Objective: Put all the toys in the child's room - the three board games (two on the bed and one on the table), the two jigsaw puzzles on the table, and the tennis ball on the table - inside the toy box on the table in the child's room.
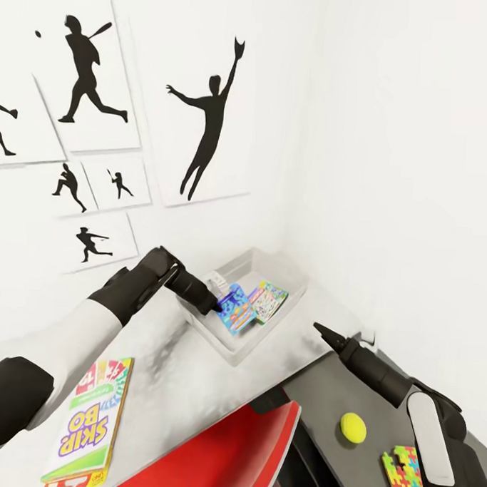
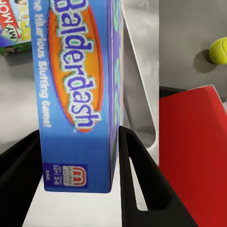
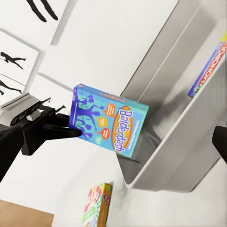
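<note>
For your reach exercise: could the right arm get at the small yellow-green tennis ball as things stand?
Probably yes: the tennis ball lies uncovered on the dark grey side unit near the right gripper, nothing between them.

The puzzle (image 1: 405, 477) is partly hidden behind the right arm (image 1: 433, 439).

Table (image 1: 193, 384): toy box (image 1: 227, 343), SKIP BO box (image 1: 91, 421).

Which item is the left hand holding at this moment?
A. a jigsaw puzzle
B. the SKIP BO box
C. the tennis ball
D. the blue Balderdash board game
D. The left hand is clamped on the blue Balderdash board game, held over the toy box, while the SKIP BO box lies on the table.
</note>
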Tool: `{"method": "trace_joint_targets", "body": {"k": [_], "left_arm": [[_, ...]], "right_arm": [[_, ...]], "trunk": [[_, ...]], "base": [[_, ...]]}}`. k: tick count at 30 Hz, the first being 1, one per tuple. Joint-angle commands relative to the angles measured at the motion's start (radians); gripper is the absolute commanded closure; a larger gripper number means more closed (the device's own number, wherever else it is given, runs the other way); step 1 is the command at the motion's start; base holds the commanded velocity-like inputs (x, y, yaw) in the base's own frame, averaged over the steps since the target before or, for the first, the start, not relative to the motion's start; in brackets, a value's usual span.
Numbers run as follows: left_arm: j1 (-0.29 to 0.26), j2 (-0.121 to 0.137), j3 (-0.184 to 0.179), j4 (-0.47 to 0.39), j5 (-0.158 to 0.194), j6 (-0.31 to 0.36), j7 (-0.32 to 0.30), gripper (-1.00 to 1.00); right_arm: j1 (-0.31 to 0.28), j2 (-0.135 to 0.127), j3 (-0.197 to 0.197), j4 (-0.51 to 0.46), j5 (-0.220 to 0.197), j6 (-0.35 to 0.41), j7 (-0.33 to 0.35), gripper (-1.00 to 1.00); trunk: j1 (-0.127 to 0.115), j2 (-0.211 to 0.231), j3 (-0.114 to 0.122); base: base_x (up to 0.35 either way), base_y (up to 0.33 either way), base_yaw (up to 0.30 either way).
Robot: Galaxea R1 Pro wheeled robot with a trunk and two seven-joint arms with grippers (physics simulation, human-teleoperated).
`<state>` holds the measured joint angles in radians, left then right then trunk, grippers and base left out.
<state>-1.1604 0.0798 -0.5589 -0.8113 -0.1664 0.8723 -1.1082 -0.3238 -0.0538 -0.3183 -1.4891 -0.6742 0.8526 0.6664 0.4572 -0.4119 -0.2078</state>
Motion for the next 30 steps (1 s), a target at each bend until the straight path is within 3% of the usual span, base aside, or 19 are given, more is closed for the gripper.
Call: {"method": "trace_joint_targets", "body": {"k": [1, 9, 15, 18, 24, 30], "left_arm": [[-0.003, 0.000, 0.000, 0.002, -0.008, 0.007, -0.008, 1.00], [-0.043, -0.020, -0.001, 0.091, -0.019, 0.002, -0.005, 1.00], [-0.048, -0.047, -0.001, 0.105, -0.096, 0.006, -0.006, 1.00], [-0.049, -0.051, 0.000, 0.107, -0.106, 0.008, -0.007, 1.00], [-0.049, -0.054, 0.000, 0.107, -0.109, 0.008, -0.007, 1.00], [-0.049, -0.056, 0.001, 0.107, -0.111, 0.008, -0.007, 1.00]], "right_arm": [[-0.001, 0.000, -0.002, 0.000, -0.001, 0.006, 0.002, -1.00], [0.000, 0.001, -0.001, 0.000, -0.001, 0.006, 0.002, -1.00], [0.005, 0.000, -0.002, -0.014, -0.006, 0.007, 0.012, -1.00], [0.027, 0.000, -0.011, -0.050, -0.010, 0.017, 0.072, -1.00], [0.046, 0.002, -0.076, -0.065, -0.011, 0.060, 0.230, -1.00], [0.048, 0.002, -0.086, -0.066, -0.010, 0.062, 0.263, -1.00]], "trunk": [[0.001, -0.002, -0.004], [0.001, -0.002, -0.017], [0.001, -0.002, -0.027], [0.001, -0.002, -0.032], [0.001, -0.002, -0.041], [0.001, -0.002, -0.051]], "base": [[0.000, 0.000, 0.000], [0.000, 0.000, 0.000], [0.000, 0.000, 0.000], [0.000, 0.000, 0.000], [0.000, 0.000, 0.000], [0.000, 0.000, 0.000]]}}
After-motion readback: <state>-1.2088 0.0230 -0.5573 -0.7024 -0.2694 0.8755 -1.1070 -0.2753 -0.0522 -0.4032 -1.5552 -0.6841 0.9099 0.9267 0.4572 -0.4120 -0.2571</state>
